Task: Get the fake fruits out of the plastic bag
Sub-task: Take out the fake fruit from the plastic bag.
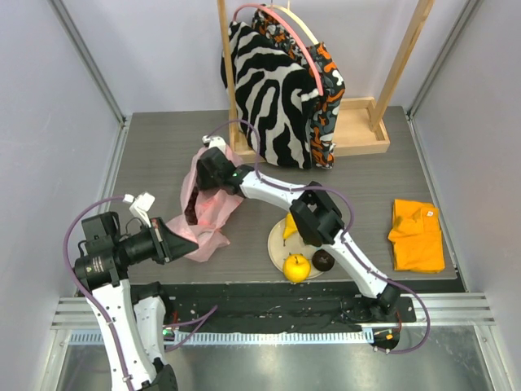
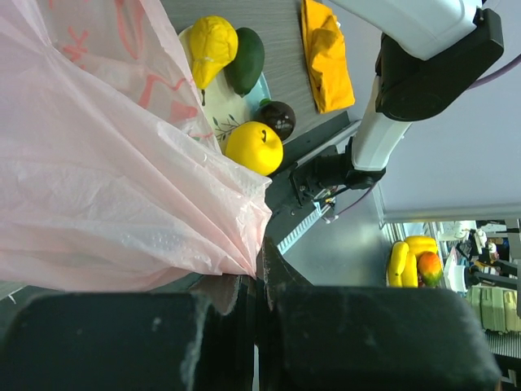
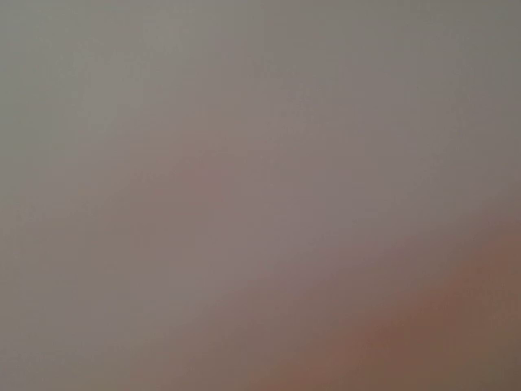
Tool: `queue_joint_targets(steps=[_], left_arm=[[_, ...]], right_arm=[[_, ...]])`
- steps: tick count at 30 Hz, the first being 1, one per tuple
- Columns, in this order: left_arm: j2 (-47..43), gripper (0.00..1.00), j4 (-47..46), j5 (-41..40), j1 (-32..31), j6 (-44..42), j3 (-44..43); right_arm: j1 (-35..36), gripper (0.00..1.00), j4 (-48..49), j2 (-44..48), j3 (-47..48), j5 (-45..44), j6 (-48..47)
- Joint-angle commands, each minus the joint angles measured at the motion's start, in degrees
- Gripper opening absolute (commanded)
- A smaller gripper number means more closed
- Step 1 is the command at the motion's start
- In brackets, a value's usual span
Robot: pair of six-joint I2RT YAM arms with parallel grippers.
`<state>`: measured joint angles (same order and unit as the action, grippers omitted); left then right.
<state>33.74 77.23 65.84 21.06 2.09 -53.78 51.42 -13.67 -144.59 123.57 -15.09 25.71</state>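
The pink plastic bag (image 1: 213, 218) lies crumpled left of centre and covers the upper left of the left wrist view (image 2: 98, 187). My left gripper (image 1: 187, 242) is shut on its near corner (image 2: 260, 273). My right gripper (image 1: 213, 173) reaches into the bag's far opening; its fingers are hidden and its wrist view is a pinkish blur. A dark red shape (image 1: 194, 208) shows through the plastic. On the plate (image 1: 275, 244) lie a yellow-orange round fruit (image 1: 296, 266), a maroon one (image 1: 323, 260) and a yellow pear (image 1: 290, 227). The avocado (image 2: 247, 59) lies beside the pear (image 2: 212, 45).
A zebra-striped cloth bag (image 1: 269, 90) hangs on a wooden rack (image 1: 358, 130) at the back. A folded orange cloth (image 1: 417, 235) lies at the right. The right arm (image 1: 317, 218) stretches over the plate toward the bag.
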Motion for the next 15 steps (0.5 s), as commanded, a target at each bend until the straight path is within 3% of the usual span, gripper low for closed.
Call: queue_joint_targets(steps=[1,2,8,11,15], left_arm=[[-0.42,0.00,15.05,1.13,0.12,0.28,-0.80],[-0.43,0.00,14.88,1.13,0.04,0.29,-0.80],[-0.87,0.00,14.62,0.95,0.65,0.55,-0.89],[-1.30,0.00,13.83,1.30,1.09,1.16,-0.54],[-1.57,0.00,12.51,1.92,1.97,1.87,-0.10]], right_arm=[[-1.85,0.46,1.45,4.49,-4.64,0.93,1.09],[-2.11,0.38,1.45,5.11,-6.91,1.55,1.09],[-2.81,0.13,1.72,12.92,-14.13,9.80,-1.80],[-3.17,0.05,1.19,17.84,-17.73,14.37,-2.86],[-3.87,0.01,-0.04,24.52,-22.31,22.61,-2.34]])
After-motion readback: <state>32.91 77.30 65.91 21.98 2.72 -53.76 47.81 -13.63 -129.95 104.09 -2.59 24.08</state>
